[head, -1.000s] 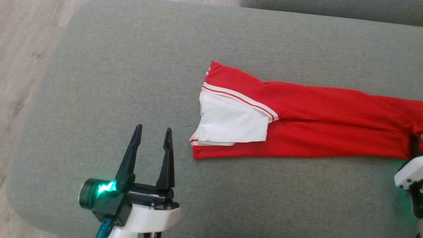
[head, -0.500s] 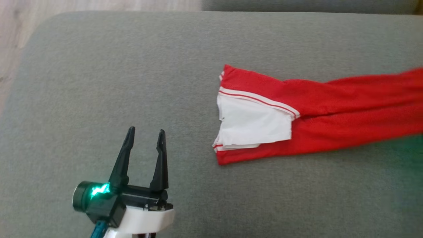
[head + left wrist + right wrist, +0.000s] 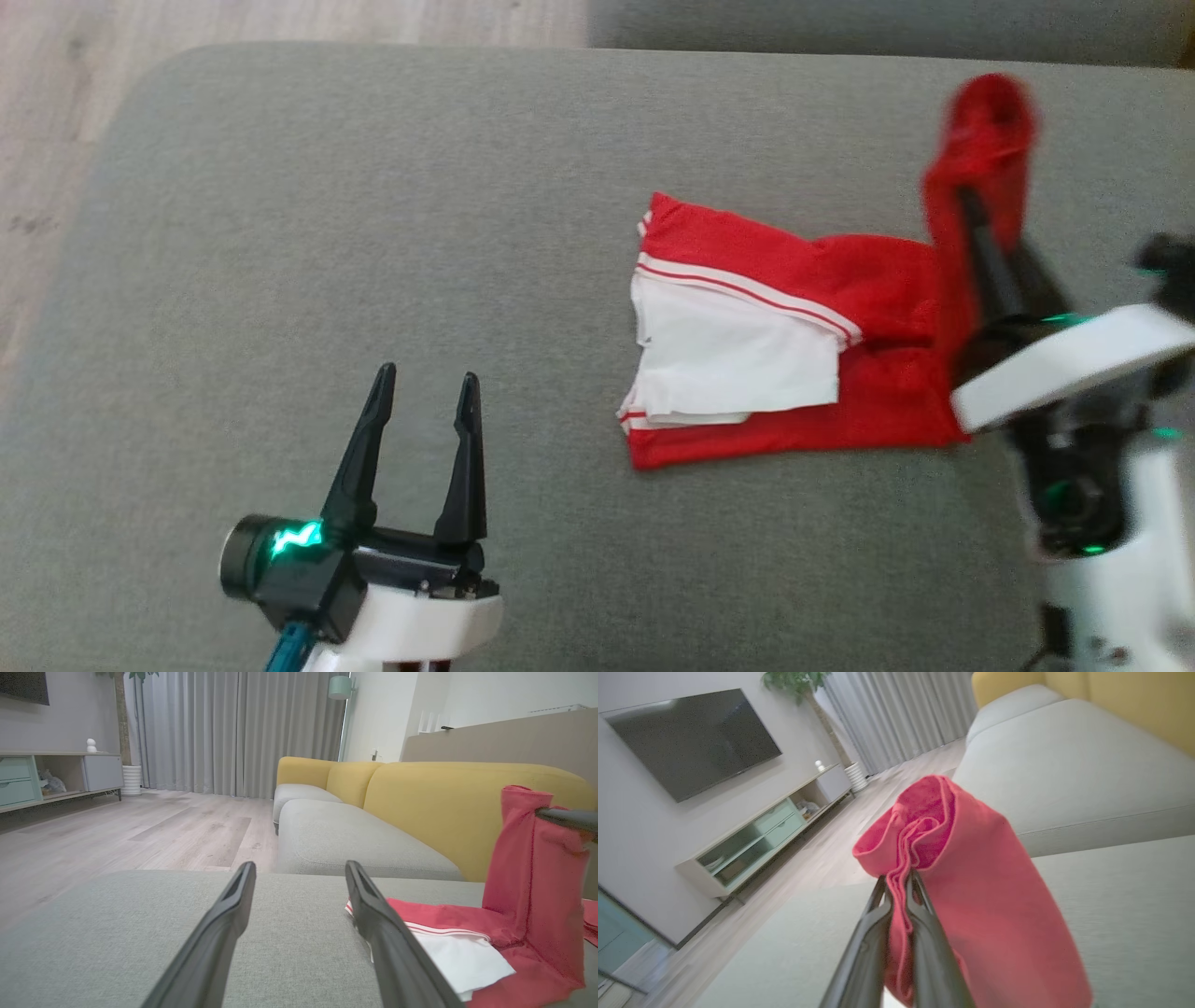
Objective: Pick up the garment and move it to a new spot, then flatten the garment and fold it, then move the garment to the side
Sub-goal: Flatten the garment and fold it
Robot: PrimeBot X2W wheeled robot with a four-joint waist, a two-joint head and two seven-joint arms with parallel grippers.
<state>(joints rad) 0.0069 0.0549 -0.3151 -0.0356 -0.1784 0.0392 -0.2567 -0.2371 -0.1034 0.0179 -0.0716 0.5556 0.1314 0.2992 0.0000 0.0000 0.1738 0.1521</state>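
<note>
Wooden floor (image 3: 56,140) lay beyond the rounded left edge of the grey cushion (image 3: 373,233). The left half of the cushion was bare fabric, open from the near edge to the far edge. The left gripper (image 3: 428,373) hovered over the near left part, its fingers spread apart and holding nothing, well apart from the cloth. To the right of centre lay the red garment (image 3: 878,271), its white-striped band and white panel flat on the cushion, the left end clear of every edge. Its right portion stood up off the surface, pinched between the closed fingers of the right gripper (image 3: 897,884), with the cloth draped over and around the fingertips. A second grey seat (image 3: 350,840) with a yellow back (image 3: 467,793) lay beyond the far edge.

Half a second earlier the garment had lain stretched flat towards the right; that end had since been lifted and carried leftward. The left gripper remained open.
</note>
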